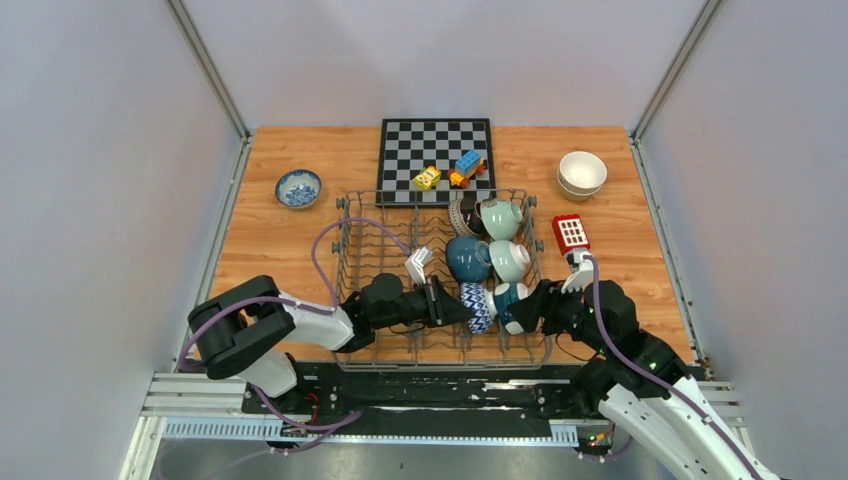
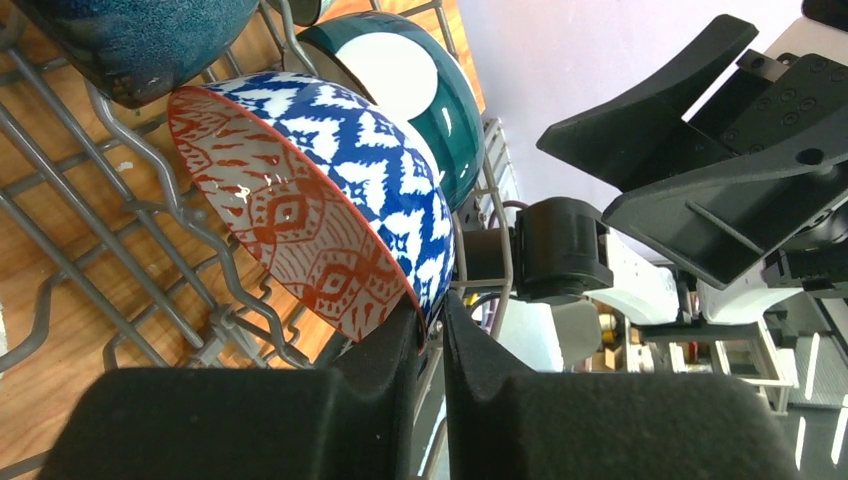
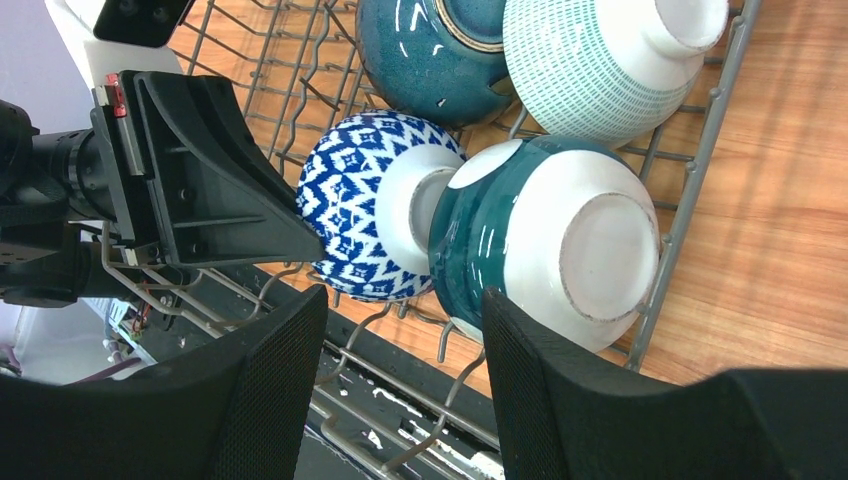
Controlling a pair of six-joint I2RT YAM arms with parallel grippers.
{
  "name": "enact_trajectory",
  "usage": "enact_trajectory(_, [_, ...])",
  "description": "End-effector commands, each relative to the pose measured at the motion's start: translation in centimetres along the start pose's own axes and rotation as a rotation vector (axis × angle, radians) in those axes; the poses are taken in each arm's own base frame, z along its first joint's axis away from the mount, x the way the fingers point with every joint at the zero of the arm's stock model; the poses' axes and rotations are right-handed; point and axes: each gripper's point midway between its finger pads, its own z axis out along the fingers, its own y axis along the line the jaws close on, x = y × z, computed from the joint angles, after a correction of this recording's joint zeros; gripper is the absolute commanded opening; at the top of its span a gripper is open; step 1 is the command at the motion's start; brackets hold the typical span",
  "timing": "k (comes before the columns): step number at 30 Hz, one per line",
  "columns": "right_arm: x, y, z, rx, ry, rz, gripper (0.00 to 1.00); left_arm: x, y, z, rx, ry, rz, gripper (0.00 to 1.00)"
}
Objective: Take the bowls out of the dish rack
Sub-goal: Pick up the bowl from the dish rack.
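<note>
The grey wire dish rack (image 1: pixel 352 262) holds several bowls on its right side. My left gripper (image 1: pixel 464 311) reaches in from the left and is shut on the lower rim of the blue-and-white patterned bowl (image 1: pixel 479 306), which stands on edge; its rim sits between the fingers in the left wrist view (image 2: pixel 432 318). A dark teal bowl (image 1: pixel 508 302) leans against it. My right gripper (image 1: pixel 522 310) is open at the teal bowl (image 3: pixel 540 235), its fingers (image 3: pixel 270 390) near both bowls, touching neither. Behind stand a dark blue bowl (image 1: pixel 466 258), two mint bowls and a dark-patterned bowl (image 1: pixel 461 214).
On the table outside the rack are a blue-and-white bowl (image 1: pixel 298 187) at the back left and stacked cream bowls (image 1: pixel 582 172) at the back right. A chessboard (image 1: pixel 435 150) with toy blocks (image 1: pixel 467 166) lies behind the rack. A red toy (image 1: pixel 571 232) lies right of it.
</note>
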Motion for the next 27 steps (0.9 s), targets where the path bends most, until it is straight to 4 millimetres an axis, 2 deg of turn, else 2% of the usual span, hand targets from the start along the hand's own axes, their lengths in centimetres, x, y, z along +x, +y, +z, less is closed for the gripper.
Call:
enact_trajectory(1, [0.4, -0.4, 0.1, 0.014, 0.006, -0.008, 0.62, -0.4, 0.9, -0.3, -0.01, -0.031, 0.018, 0.03])
enact_trajectory(2, [0.3, -0.4, 0.1, 0.015, 0.005, -0.008, 0.62, -0.3, 0.8, -0.4, -0.004, -0.031, 0.017, 0.0])
enact_trajectory(27, [0.0, 0.0, -0.1, 0.007, -0.003, 0.006, 0.62, -1.6, -3.7, -2.3, 0.125, -0.063, 0.078, 0.0])
